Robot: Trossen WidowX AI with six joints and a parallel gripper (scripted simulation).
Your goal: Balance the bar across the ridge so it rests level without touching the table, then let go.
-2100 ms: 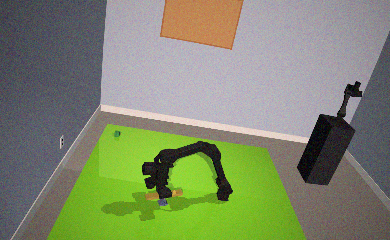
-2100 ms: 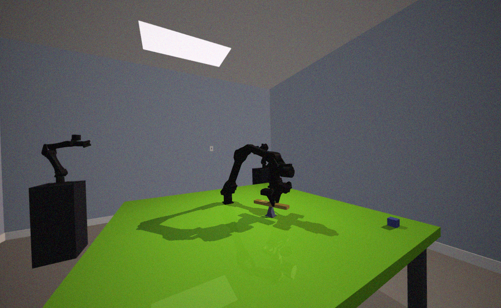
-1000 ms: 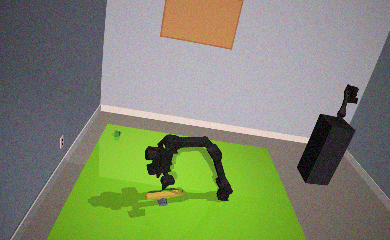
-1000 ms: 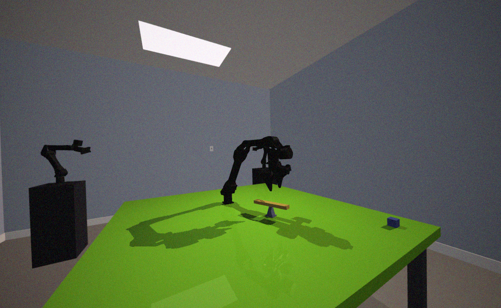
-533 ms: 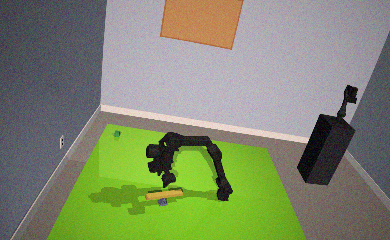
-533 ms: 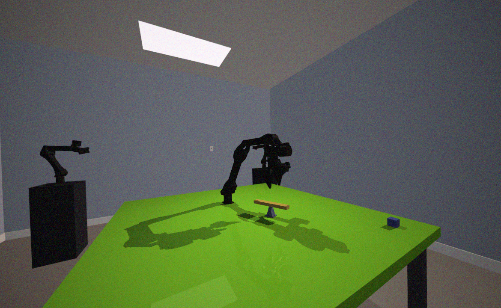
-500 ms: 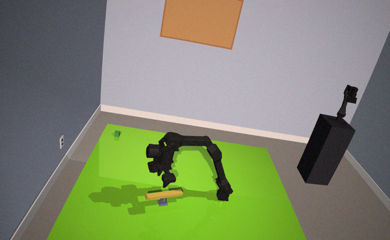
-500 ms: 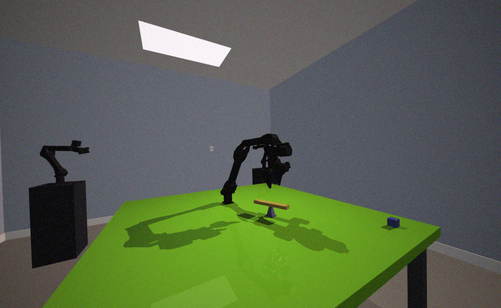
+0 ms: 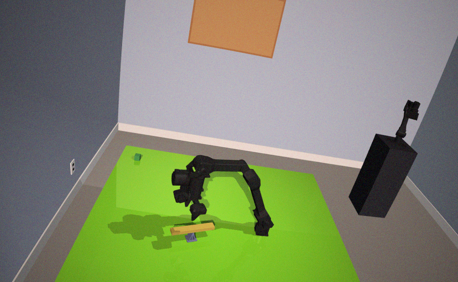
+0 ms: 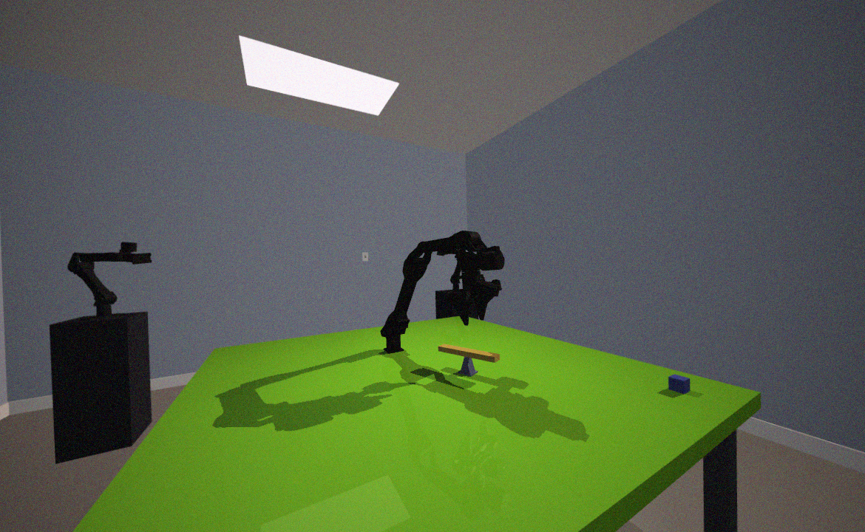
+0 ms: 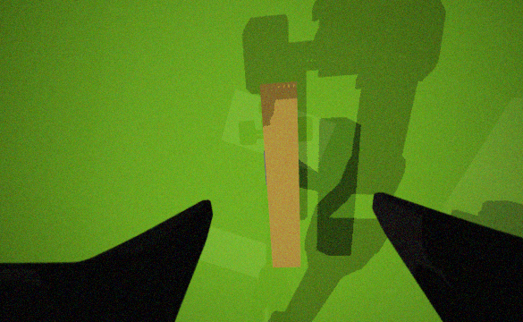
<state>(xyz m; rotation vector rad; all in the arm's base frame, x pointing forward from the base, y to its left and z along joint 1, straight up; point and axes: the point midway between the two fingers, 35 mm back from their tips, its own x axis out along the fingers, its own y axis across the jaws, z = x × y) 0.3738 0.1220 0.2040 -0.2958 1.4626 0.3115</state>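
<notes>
The orange-tan bar lies across the top of the small grey-blue ridge, which stands under about its middle. The bar looks level, and both its ends are off the green table. In the wrist view the bar hides nearly all of the ridge. My gripper is open and empty above the bar. In the wrist view its fingers stand wide apart on either side of the bar, with gaps to both.
Two small cubes sit near different table corners, away from the bar. A green one shows in the top view and a blue one in the exterior view. Black pedestals with other arms stand beyond the table.
</notes>
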